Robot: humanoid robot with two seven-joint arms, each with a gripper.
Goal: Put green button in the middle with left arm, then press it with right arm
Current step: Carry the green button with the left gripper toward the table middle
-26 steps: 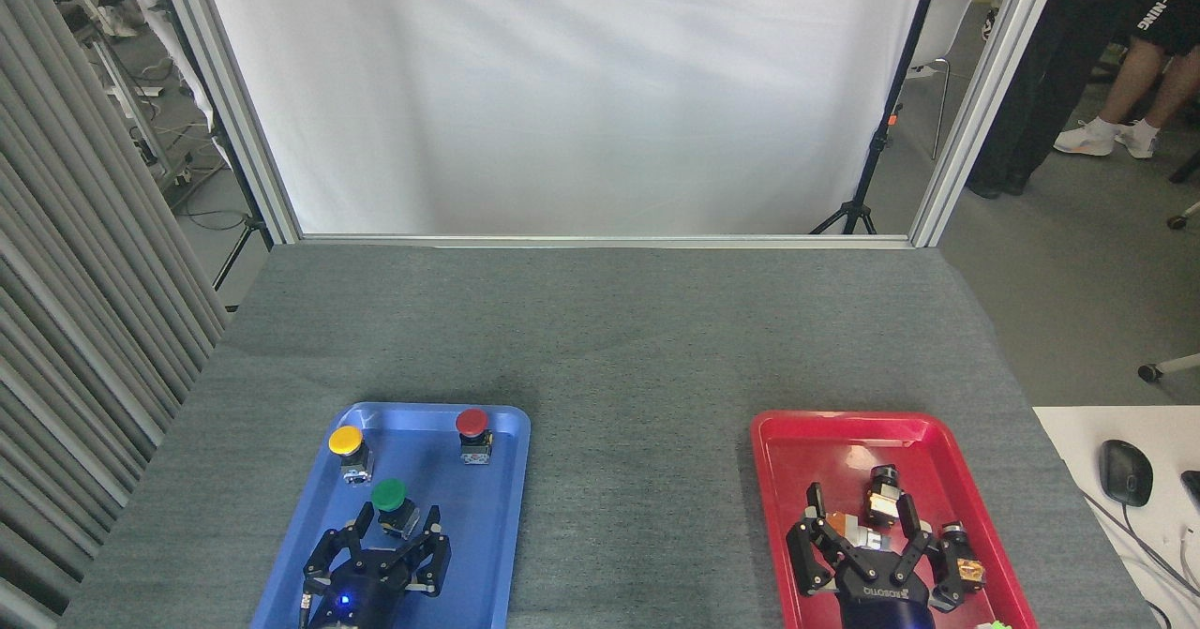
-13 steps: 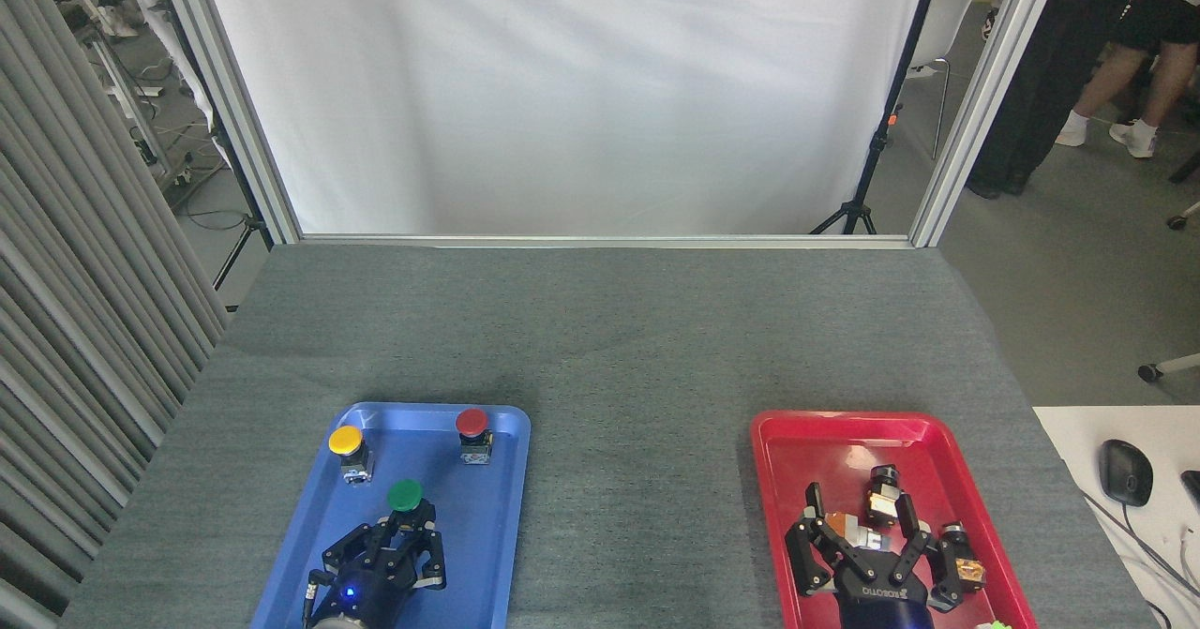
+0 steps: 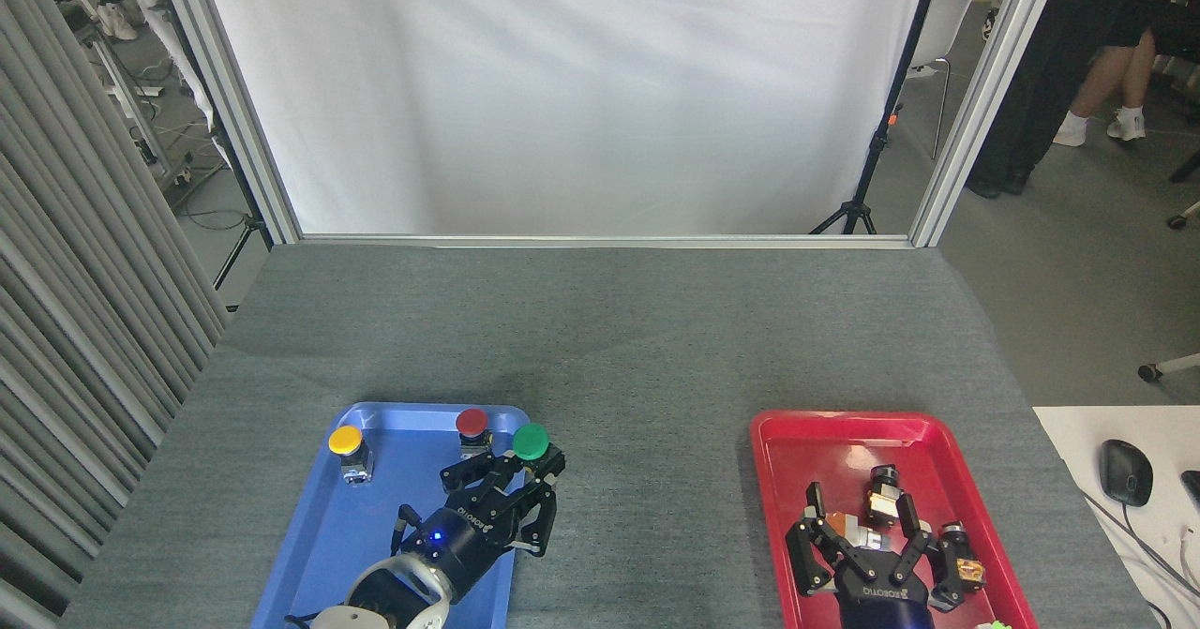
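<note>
Over the blue tray's (image 3: 309, 535) right rim: left gripper (image 3: 511, 479) clamped on green button (image 3: 531, 441), lifted, not yet over the bare middle (image 3: 637, 479). Placing and pressing both left. Right gripper (image 3: 867, 540) sits over the red tray (image 3: 787, 432), fingers spread, holding nothing.

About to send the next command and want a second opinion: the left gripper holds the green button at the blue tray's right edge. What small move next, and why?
Probably keep carrying it right, then lower it. The left gripper is shut on the green button, which sits over the blue tray rim, short of the bare grey cloth before the red tray. The right gripper waits open.
</note>
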